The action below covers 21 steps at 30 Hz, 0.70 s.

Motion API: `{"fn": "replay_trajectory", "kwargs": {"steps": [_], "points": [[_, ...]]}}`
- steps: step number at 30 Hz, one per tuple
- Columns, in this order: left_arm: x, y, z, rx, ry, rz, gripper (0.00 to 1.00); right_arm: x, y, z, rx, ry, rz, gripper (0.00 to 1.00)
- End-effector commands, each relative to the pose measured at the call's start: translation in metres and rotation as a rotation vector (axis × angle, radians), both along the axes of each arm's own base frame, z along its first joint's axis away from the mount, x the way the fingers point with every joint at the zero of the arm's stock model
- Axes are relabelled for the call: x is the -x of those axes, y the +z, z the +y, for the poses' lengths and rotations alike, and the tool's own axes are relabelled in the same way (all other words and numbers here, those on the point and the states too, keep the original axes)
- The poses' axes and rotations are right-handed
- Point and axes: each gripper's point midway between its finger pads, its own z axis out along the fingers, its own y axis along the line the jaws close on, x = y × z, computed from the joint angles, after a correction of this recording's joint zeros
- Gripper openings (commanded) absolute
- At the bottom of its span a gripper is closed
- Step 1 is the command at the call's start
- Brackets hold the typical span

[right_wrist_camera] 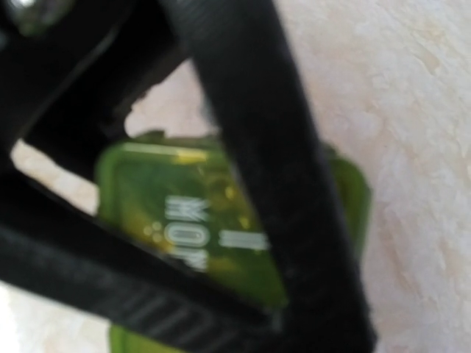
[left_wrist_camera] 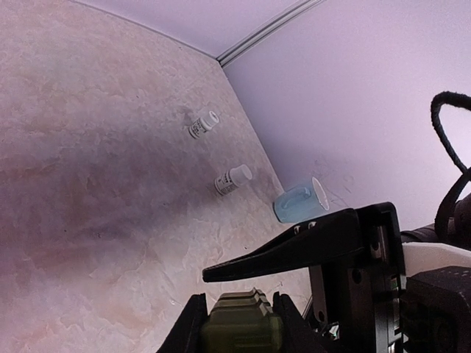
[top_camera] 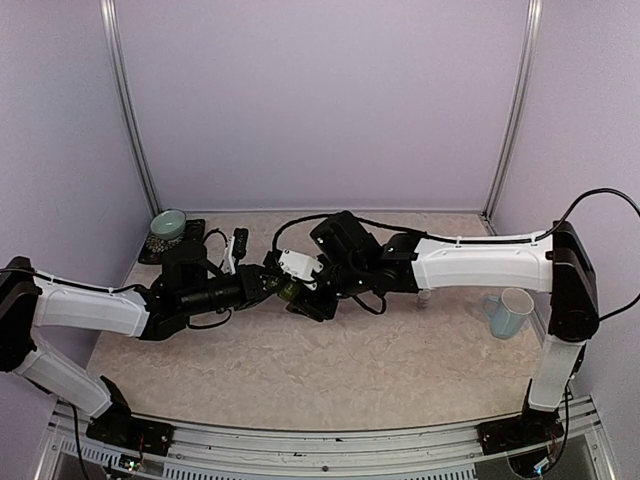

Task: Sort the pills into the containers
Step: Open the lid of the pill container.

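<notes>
1. While both arms reached to the table (top_camera: 300, 380) centre, the mug (top_camera: 510, 313) stood upright at three o'clock.
2. Left gripper (left_wrist_camera: 239, 305) clamped the containers (left_wrist_camera: 241, 331) at centre.
3. Right gripper (top_camera: 312, 300) hung over their lid from three o'clock; blur hid whether it pinched anything.
4. Two bottles (left_wrist_camera: 233, 179) waited at two o'clock.
5. Lid-opening seemed in hand; next, probably, a steady left hold while the right prised one lid up.
</notes>
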Motion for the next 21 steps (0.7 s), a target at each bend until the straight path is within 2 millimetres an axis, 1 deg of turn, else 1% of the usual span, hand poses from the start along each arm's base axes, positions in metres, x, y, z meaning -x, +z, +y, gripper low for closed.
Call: {"fn": "replay_trajectory", "kwargs": {"steps": [1, 6, 9, 12, 15, 18, 21], "points": [[0.004, 0.006, -0.001, 0.022, -0.024, -0.006, 0.23, -0.012, 0.001, -0.005, 0.009, -0.055, -0.083, 0.57], [0.004, 0.006, -0.002, 0.024, -0.028, -0.004, 0.23, -0.014, 0.002, -0.007, 0.013, -0.059, -0.104, 0.56], [0.004, 0.006, -0.003, 0.019, -0.031, -0.005, 0.23, -0.014, 0.006, -0.008, 0.008, -0.053, -0.115, 0.51], [0.005, 0.004, -0.003, 0.008, -0.036, -0.005, 0.23, -0.013, 0.013, -0.009, -0.005, -0.049, -0.129, 0.43], [0.006, 0.002, -0.004, 0.004, -0.046, -0.001, 0.23, -0.014, 0.019, -0.008, -0.017, -0.048, -0.138, 0.43], [0.006, 0.0, -0.006, -0.005, -0.051, 0.001, 0.23, -0.013, 0.019, -0.005, -0.014, -0.039, -0.13, 0.42], [0.005, -0.005, -0.007, -0.036, -0.049, 0.0, 0.23, -0.007, 0.02, -0.002, -0.011, -0.011, -0.09, 0.39]]}}
